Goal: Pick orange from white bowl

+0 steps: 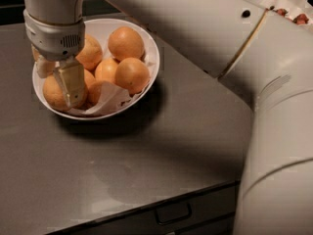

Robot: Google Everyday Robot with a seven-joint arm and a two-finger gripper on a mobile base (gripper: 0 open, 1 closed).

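Observation:
The white bowl (149,43) stands at the back left of the dark counter, lined with crumpled white paper and holding several oranges. My gripper (61,87) reaches straight down into the bowl's left side. It is right at the big yellow-orange orange (50,94) by the bowl's front left rim and covers that fruit's right half. The other oranges lie to the right: one at the back (125,42), a big one at the right, others in the middle (132,75) and one just behind the gripper (92,53). The arm hides the bowl's far left rim.
My white arm (234,48) sweeps across the top and down the right side. A second white bowl with red fruit (288,9) sits at the back right corner. The counter's front edge with a drawer handle (172,213) runs along the bottom.

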